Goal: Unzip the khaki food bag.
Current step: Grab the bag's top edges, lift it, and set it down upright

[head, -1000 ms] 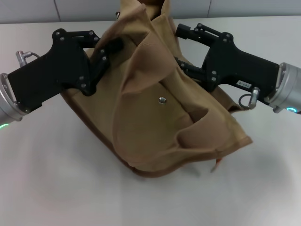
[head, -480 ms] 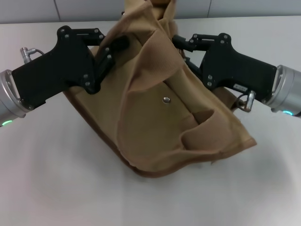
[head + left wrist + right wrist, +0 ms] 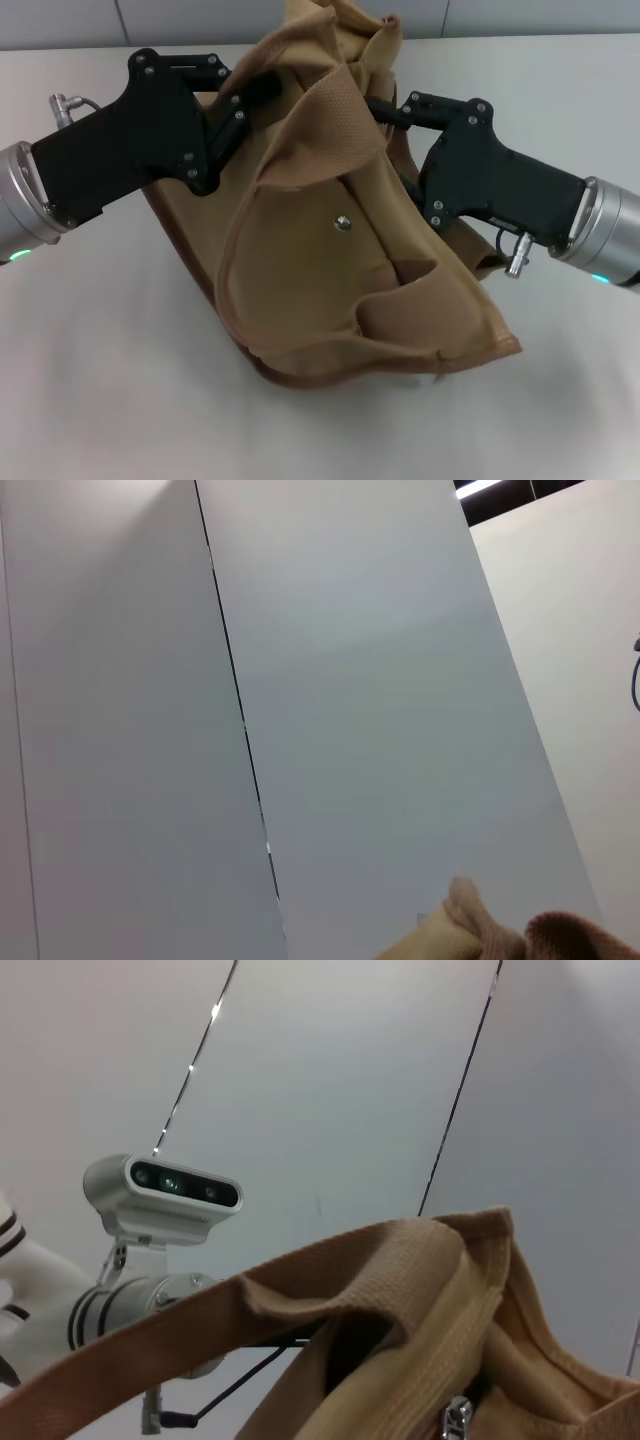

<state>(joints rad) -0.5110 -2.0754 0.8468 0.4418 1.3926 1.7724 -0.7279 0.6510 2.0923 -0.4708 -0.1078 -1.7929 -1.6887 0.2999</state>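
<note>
Looking from my end, I see one bag (image 3: pixel 330 270) held up above the table (image 3: pixel 110 400), its single snap (image 3: pixel 343 223) facing up, one strap (image 3: pixel 320 140) draped across. Two grippers flank its far end: the left gripper (image 3: pixel 248 95) pinches fabric at the top edge; the right gripper (image 3: pixel 385 110) reaches behind the strap, and I cannot tell its grip. The right wrist view shows one zipper pull (image 3: pixel 457 1418).
</note>
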